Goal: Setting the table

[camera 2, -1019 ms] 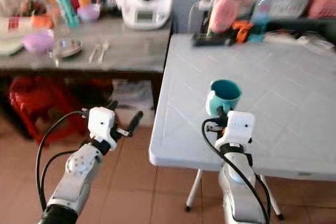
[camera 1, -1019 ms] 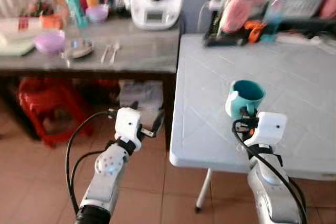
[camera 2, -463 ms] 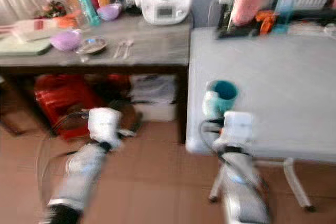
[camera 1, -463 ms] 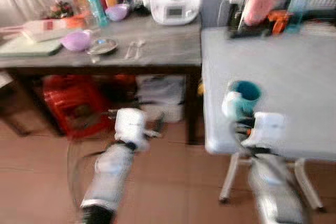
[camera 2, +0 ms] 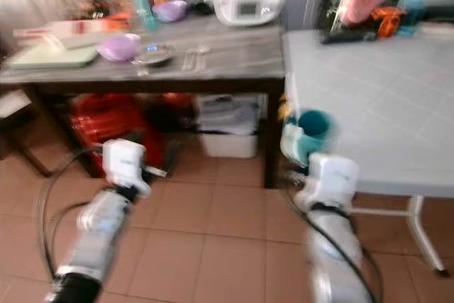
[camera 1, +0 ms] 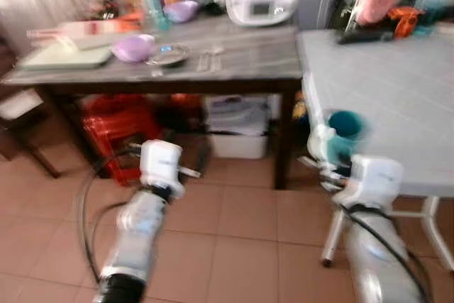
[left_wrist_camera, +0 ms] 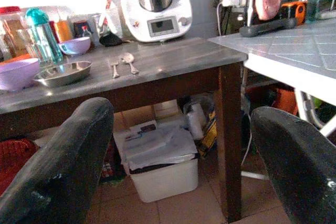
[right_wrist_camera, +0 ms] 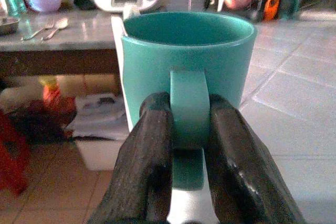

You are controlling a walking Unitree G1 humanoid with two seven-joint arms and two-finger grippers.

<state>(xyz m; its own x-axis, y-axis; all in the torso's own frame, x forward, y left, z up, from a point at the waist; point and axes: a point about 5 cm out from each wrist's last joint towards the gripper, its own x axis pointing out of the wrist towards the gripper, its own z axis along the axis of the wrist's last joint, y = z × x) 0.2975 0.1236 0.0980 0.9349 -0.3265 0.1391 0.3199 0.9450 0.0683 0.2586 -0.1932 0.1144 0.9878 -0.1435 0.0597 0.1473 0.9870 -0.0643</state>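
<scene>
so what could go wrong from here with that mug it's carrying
The right hand grips the teal mug only by its handle, so it could swing or slip as the robot moves. In the head views the mug hangs at the corner of the white table, where it might knock the edge. The open left hand points at the wooden table and could bump it.

A smooth, slightly glossy ceramic-looking finish is seen on the teal mug (right_wrist_camera: 186,59). The black fingers (right_wrist_camera: 149,166) look matt and scuffed. A worn wooden top is shown on the side table (left_wrist_camera: 173,64), where a shiny metal dish (left_wrist_camera: 63,73) lies.
</scene>
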